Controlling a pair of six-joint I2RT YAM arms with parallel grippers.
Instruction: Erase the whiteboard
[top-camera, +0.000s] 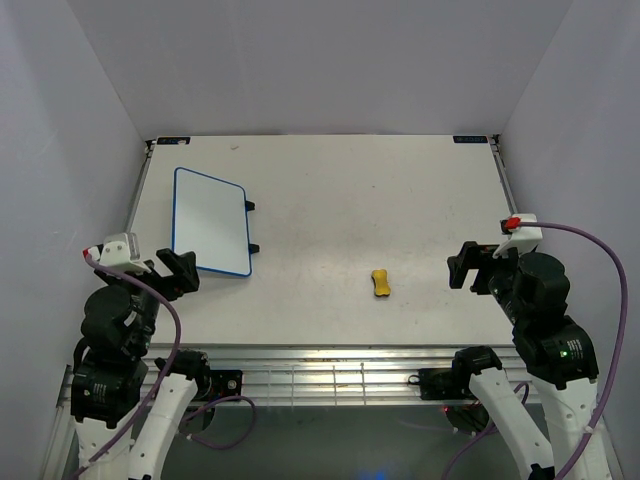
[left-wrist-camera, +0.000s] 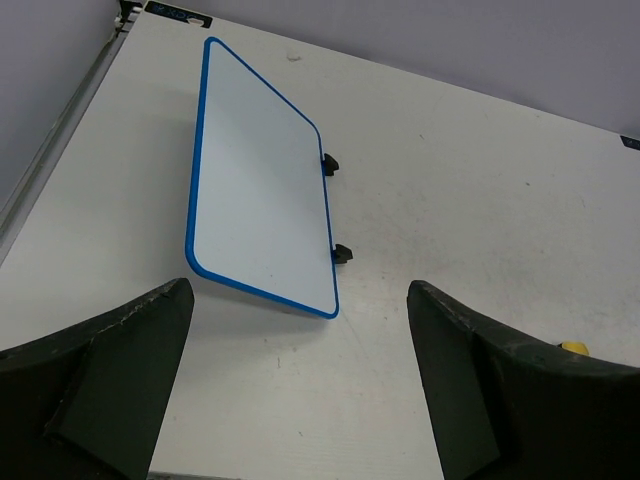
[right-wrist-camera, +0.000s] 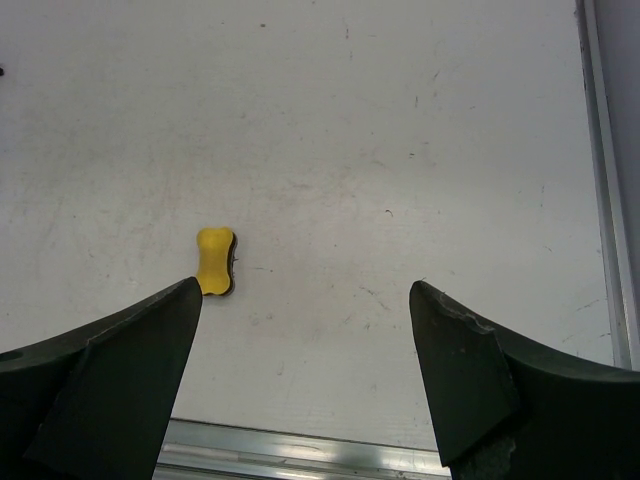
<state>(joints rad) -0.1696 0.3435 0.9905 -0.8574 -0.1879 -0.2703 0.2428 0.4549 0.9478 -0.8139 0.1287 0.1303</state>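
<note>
The whiteboard (top-camera: 210, 222) stands tilted at the table's left, a white board in a thin blue frame with two black feet (top-camera: 251, 207) on its right edge. In the left wrist view the whiteboard (left-wrist-camera: 260, 190) shows a plain white face. My left gripper (top-camera: 178, 271) hovers open just in front of its near edge, nothing between the fingers (left-wrist-camera: 300, 292). A small yellow eraser (top-camera: 381, 283) lies mid-table toward the front. My right gripper (top-camera: 472, 268) stands open to the right of it, empty; the eraser (right-wrist-camera: 215, 261) sits beyond its left fingertip (right-wrist-camera: 185, 300).
Grey walls close in the white table (top-camera: 400, 190) on the left, back and right. An aluminium rail (top-camera: 330, 375) runs along the near edge, also seen as the rail (right-wrist-camera: 300, 455) under the right gripper. A metal strip (right-wrist-camera: 600, 180) borders the table's right side.
</note>
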